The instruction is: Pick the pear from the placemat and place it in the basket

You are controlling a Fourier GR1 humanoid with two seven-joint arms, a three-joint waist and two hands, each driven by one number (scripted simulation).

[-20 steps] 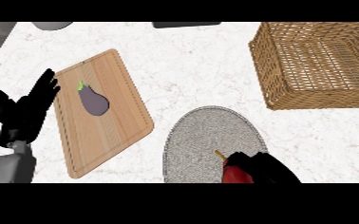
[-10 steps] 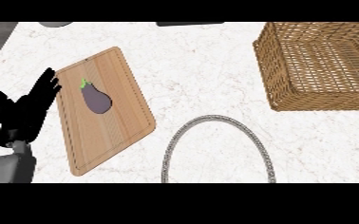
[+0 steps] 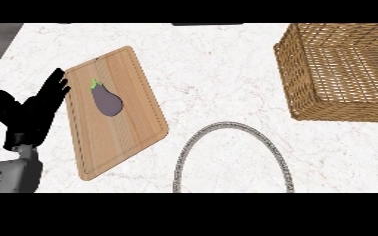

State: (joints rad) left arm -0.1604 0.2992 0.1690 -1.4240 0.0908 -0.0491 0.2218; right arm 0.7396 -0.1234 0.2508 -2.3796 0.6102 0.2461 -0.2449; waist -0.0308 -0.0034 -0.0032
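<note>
Pale, smooth, marble-veined stone for the worktop point(image 3: 214, 70); light, matt wood with visible grain for the cutting board point(image 3: 133, 130). Rough woven wicker for the basket point(image 3: 332, 75); matt purple skin on the aubergine point(image 3: 107, 101); grainy grey rim on the placemat point(image 3: 193, 145).

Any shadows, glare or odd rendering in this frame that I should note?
Head view: lighting is flat, no glare, barely any shadow under the eggplant or wicker basket; the placemat shows only as a grey ring with counter inside; the left robot hand shows at the left edge.

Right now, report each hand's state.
Left hand: open, fingers up, holding nothing, beside the cutting board.
Right hand: not in view.
</note>
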